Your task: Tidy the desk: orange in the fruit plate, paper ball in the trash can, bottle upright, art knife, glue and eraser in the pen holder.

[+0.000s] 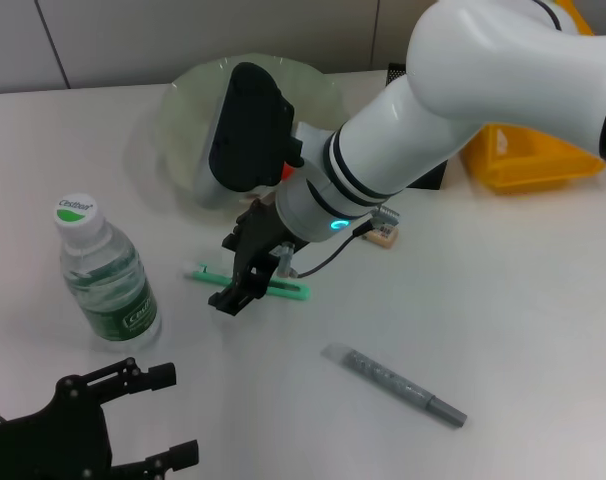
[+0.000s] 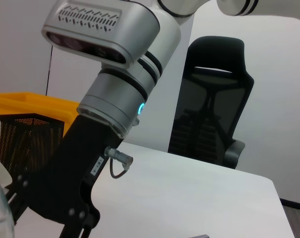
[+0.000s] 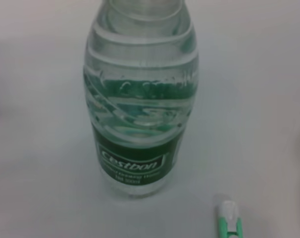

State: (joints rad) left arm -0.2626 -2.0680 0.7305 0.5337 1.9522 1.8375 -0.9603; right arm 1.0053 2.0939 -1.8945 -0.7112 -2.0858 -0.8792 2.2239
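Right gripper [image 1: 245, 285] fingers [image 1: 230, 297]: lowered over the green art knife [image 1: 251, 280], tips down at the counter [image 1: 503, 320], one on each side of the knife's middle. Gap wide; they do not pinch the knife, only straddle it. Knife lies flat, long axis roughly crosswise to the robot, white-tipped end [image 3: 228, 208] toward the bottle.

Left gripper [image 1: 158, 415] fingers [image 1: 148, 377]: spread apart, holding nothing, low at the near left edge of the head view, just in front of the bottle, not touching it.

Bottle [image 1: 105, 275]: upright on the counter, white cap with green print, green label, left of the knife and near it but apart. Right wrist view shows it standing, label [image 3: 134, 161] facing the camera.

Grey pen-shaped item [image 1: 395, 384]: flat on the counter, right of and nearer than the knife, well apart from it.

Clear greenish fruit plate [image 1: 183, 110]: far side, partly behind the right wrist.

Black mesh pen holder [image 2: 28, 136]: far right, mostly hidden by the arm in the head view. Yellow bin [image 1: 528, 160] beside it. Small object [image 1: 383, 235] under the forearm, unidentifiable.
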